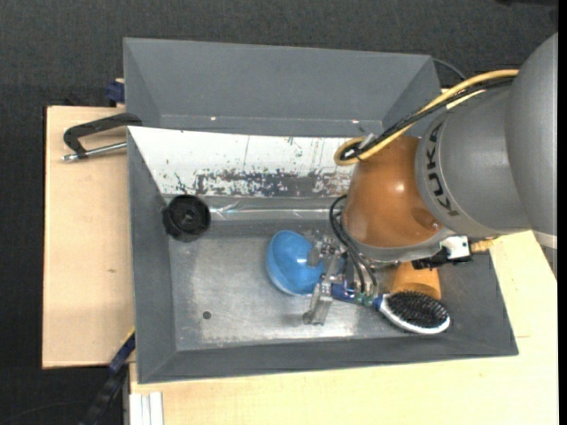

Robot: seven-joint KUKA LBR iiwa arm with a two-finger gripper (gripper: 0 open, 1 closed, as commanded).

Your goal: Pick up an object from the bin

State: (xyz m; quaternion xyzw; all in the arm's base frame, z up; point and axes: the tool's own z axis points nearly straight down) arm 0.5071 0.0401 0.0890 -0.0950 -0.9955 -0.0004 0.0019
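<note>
The grey arm (500, 149) is in over the bin (168, 326), and its orange cover (390, 202) hangs just right of and above the blue round thing (289, 262); that blue thing, smooth and domed, lies on the bin floor about mid-bin, and everything here is placed from it. The gripper (317, 306) sits low at the blue thing's right edge, its lower end reaching past the blue thing's lower right toward the floor; it is touching or just beside the blue thing, and which of the 2 cannot be told; whether the gripper is spread or pressed together cannot be told either, with wires and metal parts bunched there. Right of the blue thing, just beyond the gripper, lies 1 hairbrush (416, 312); its blue handle points back toward the blue thing, and its oval black bristle head in a white rim lies farther right; the handle end is just beside the gripper. Above the brush head, also right of the blue thing, an orange thing (416, 282) pokes out from under the arm; its shape is mostly hidden. Well left of the blue thing and a little above, a black round thing (186, 217) sits at the foot of the bin's back wall, apart from the rest; a yellow cable (443, 96) loops along the arm, up and to the right of the blue thing.
</note>
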